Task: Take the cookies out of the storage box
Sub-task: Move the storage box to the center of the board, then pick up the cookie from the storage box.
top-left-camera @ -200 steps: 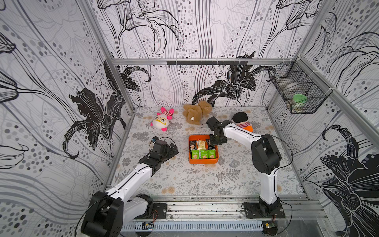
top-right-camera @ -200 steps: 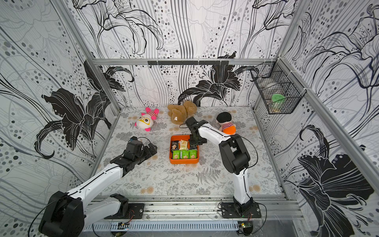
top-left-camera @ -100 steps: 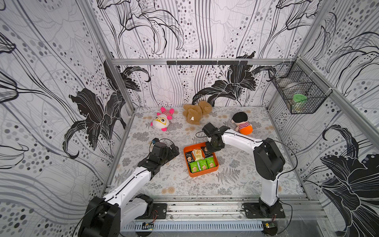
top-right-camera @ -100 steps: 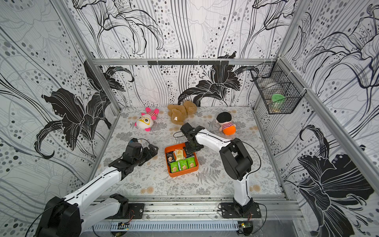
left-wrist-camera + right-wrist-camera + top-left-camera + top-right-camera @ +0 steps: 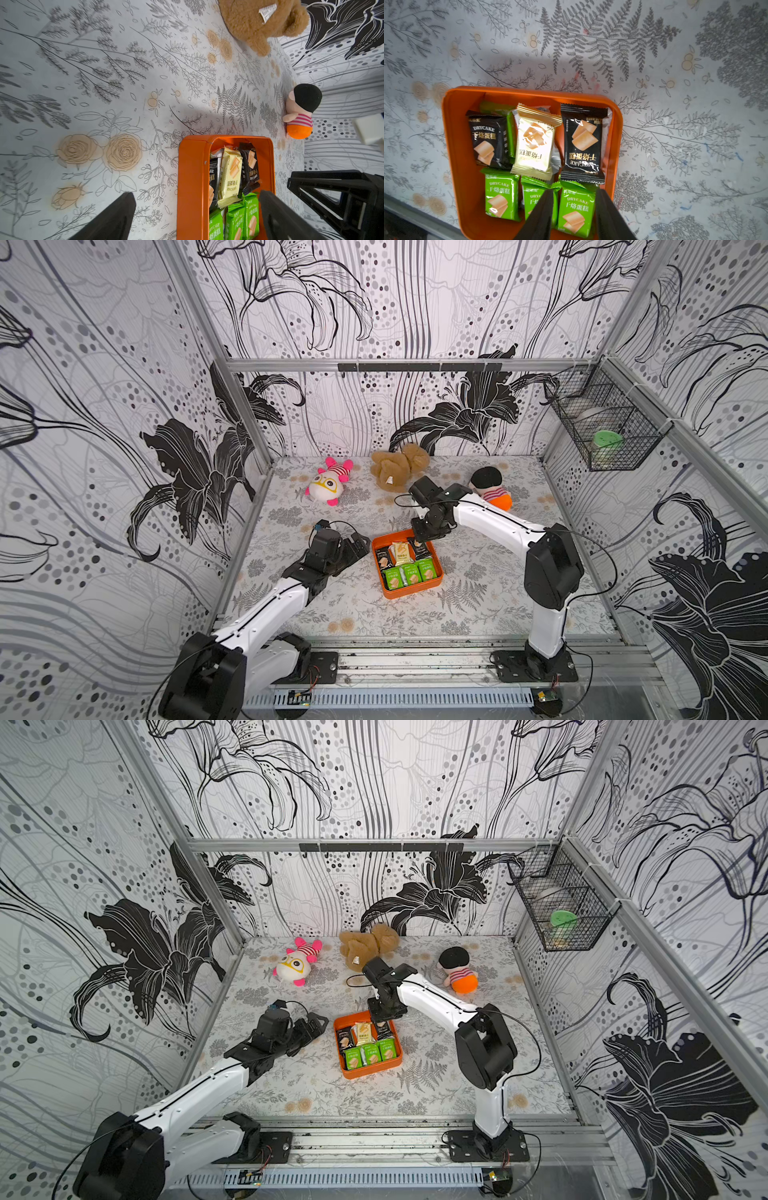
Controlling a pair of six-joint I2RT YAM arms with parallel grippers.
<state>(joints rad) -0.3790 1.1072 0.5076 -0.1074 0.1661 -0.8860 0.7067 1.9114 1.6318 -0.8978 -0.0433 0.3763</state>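
Right hand (image 5: 424,536) part open over the storage box (image 5: 411,591); left hand (image 5: 360,545) wide beside it.

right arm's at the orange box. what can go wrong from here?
1. The cookies overlap: the cream packet lies across its neighbours, so the right claw may lift two or snag a wrapper.
2. Nothing pins the storage box; the left claw is open beside it, so it may slide or tip.
3. The end green packet sits close to the wall; a finger could catch the rim.
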